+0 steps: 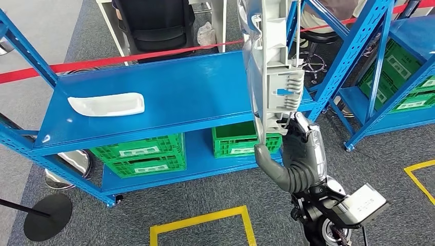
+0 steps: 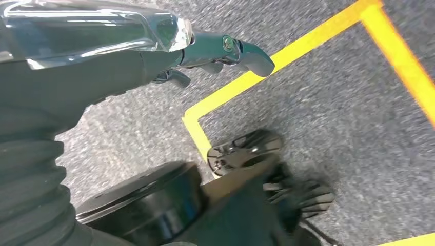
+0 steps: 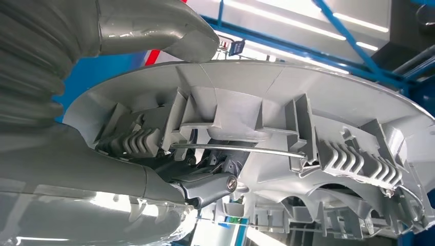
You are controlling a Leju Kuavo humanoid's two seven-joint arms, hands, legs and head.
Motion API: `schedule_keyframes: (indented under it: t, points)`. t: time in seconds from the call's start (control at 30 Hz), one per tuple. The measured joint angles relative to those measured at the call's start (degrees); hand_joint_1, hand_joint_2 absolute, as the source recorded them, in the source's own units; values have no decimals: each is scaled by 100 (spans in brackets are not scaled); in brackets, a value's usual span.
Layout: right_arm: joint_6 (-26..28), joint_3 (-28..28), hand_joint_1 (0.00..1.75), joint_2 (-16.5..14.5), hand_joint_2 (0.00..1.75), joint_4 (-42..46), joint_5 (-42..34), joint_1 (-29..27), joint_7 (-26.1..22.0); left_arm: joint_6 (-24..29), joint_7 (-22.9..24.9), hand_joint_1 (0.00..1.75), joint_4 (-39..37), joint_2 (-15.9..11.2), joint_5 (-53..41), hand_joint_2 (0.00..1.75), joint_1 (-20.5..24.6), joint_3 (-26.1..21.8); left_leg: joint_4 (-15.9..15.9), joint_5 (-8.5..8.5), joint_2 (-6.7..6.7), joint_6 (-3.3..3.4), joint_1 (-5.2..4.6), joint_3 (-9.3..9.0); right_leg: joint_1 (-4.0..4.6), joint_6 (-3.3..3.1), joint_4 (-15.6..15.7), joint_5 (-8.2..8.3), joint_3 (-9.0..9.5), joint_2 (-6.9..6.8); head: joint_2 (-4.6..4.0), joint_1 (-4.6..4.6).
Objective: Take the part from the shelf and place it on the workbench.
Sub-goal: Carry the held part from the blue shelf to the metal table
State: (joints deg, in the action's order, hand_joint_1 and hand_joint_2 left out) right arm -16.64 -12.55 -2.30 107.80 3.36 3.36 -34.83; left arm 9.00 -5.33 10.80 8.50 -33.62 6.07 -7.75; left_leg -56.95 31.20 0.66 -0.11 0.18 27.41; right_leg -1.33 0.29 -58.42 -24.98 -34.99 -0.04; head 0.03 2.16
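My right hand [image 1: 300, 154] grips the lower end of a long grey ribbed plastic part [image 1: 272, 66] and holds it upright in front of the blue shelf [image 1: 195, 87]. In the right wrist view the part's ribbed inner side [image 3: 267, 118] lies against the fingers, with the thumb [image 3: 154, 31] over its rim. A second, white curved part [image 1: 107, 104] lies flat on the shelf's top board at the left. My left hand [image 2: 205, 51] hangs over the grey carpet with its fingers apart and nothing in it.
Green crates [image 1: 141, 154] sit on the shelf's lower board. Red barrier tape [image 1: 128, 58] runs behind the shelf. A second blue rack [image 1: 405, 77] stands at the right. Yellow floor tape [image 1: 205, 220] and a black stanchion base [image 1: 46, 215] lie on the carpet in front.
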Motion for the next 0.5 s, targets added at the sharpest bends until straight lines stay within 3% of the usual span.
schedule_keyframes:
  t: [0.03, 0.1, 0.13, 0.2, 0.27, 0.3, 0.33, 0.37, 0.43, 0.5]
  points:
    - [-11, 2, 175, -5, 175, 10, -14, 0, 2, 0, 0, 0, 3, -4, -2, 175, 3, -1, 115, 14, 5, 16, -19, -59, -3, 40, 7, 36, -8, -1, 0, 1]
    - [-35, 5, 175, -13, 175, 22, -50, -2, 7, -1, -1, 0, 4, -9, -13, 175, -2, -1, 137, -52, -5, 78, -29, -10, -17, 120, 16, 86, -26, 0, -1, 0]
    - [-43, 7, 175, -13, 175, 25, -67, -4, 8, -2, -1, 0, 4, -12, -22, 175, -2, -1, 144, -101, -19, 126, -21, 35, -22, 146, -32, 21, -64, 2, 0, -5]
    - [-42, 11, 175, -9, 175, 28, -91, -18, 0, -4, -3, 0, 5, -15, -41, 175, 3, -2, 165, -229, -50, 224, 1, 149, -23, 180, -430, -388, -227, 5, 0, -33]
    - [-30, 18, 175, -4, 175, 32, -97, -61, -25, -11, -4, 0, 6, -17, -54, 175, -1, -3, 149, -338, -61, 265, -12, 288, -19, 210, -1176, -889, -439, 5, 1, -56]
    - [-20, 23, 175, -2, 175, 33, -98, -92, -39, -15, -4, 0, 6, -18, -58, 175, -4, -3, 133, -387, -65, 268, -17, 368, -17, 220, -1483, -1002, -487, 5, 1, -56]
    - [-9, 28, 175, -1, 175, 33, -97, -117, -51, -19, -4, 0, 6, -20, -60, 175, -6, -3, 109, -431, -68, 264, -21, 449, -15, 220, -1623, -996, -452, 5, 1, -57]
    - [0, 33, 175, 0, 175, 34, -97, -135, -60, -28, -4, 0, 6, -20, -63, 175, -6, -3, 79, -469, -69, 257, -23, 528, -14, 209, -1539, -888, -307, 5, 1, -57]
    - [11, 45, 175, 0, 175, 45, -94, -140, -63, -57, -4, 0, 7, -19, -83, 175, -5, -3, 7, -530, -69, 229, -22, 661, -7, 159, -823, -634, 237, 5, 1, -57]
    - [21, 70, 175, -1, 175, 69, -87, -132, -65, -80, -4, 0, 8, -17, -105, 175, -4, -3, -56, -592, -66, 175, -27, 750, 19, 110, -94, -596, 693, 8, 1, -52]
